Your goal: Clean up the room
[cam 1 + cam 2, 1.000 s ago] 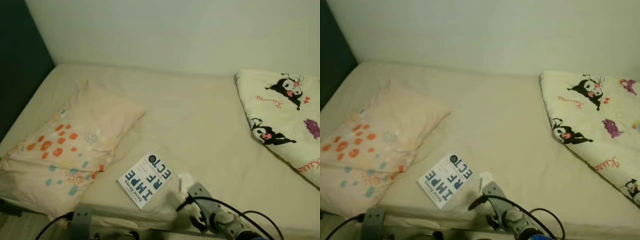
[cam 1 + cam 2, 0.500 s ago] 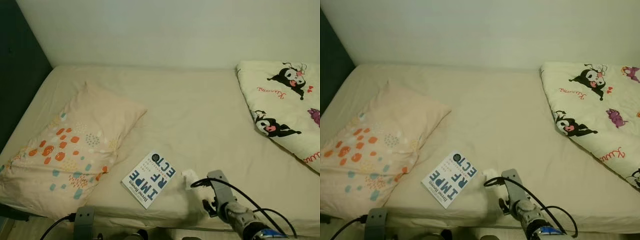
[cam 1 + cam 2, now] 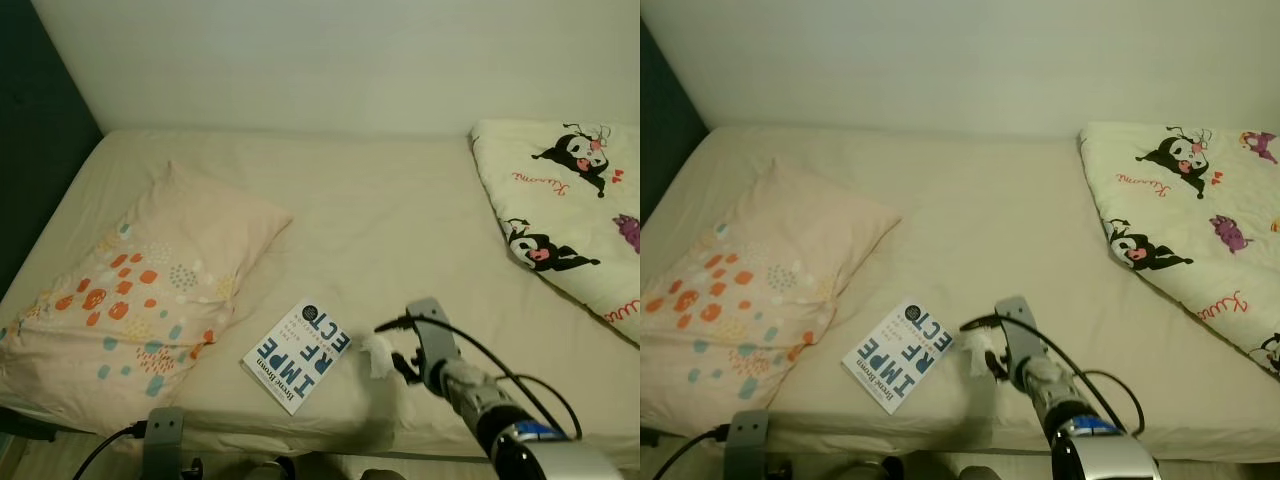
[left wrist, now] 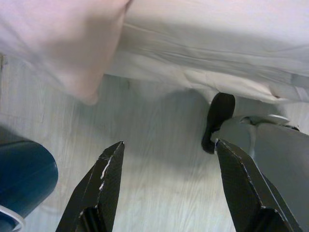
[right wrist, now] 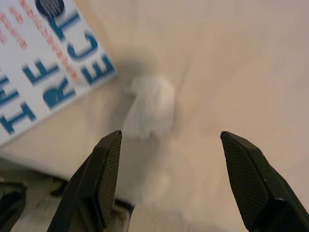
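Bed (image 3: 400, 210) bears crumpled tissue (image 5: 149, 108); right gripper (image 5: 169, 145) hovers above, fingers (image 5: 104, 179) apart.

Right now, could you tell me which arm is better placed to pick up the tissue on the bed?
Right: its open hand hovers over the tissue. The left hand hangs low over the floor.

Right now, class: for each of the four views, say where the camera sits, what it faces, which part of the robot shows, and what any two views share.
Left eye view: on the head, looking down at the bed; the right hand reaches toward the crumpled tissue.
Right eye view: beside it, same scene, with book and pillow.
Left wrist view: low by the bed's edge, facing the floor; the left hand is open.
Right wrist view: above the mattress, facing tissue and book between open fingers.
Shared: tissue and book.
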